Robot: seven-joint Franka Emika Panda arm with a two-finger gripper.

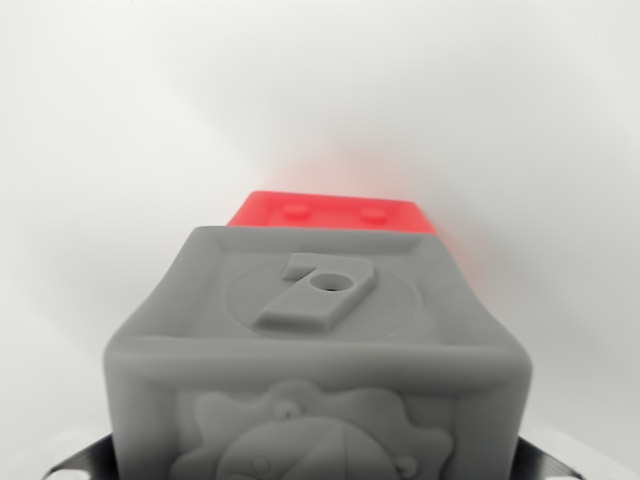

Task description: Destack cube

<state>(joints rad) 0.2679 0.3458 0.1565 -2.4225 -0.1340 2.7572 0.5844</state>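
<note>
embossed grey cube (320, 340), red cube (335, 212) perhaps beneath

It looks like a lab test setup: a bare, evenly lit white desk (120, 120) with toy blocks (320, 340).

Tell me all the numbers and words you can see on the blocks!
"7": a raised numeral on the top face of the grey cube.
The grey cube's front face carries a raised picture, cut off by the frame edge; it shows no letters.
The red cube behind shows only small bumps, no readable text.
No other words, labels or brands are visible.
</note>
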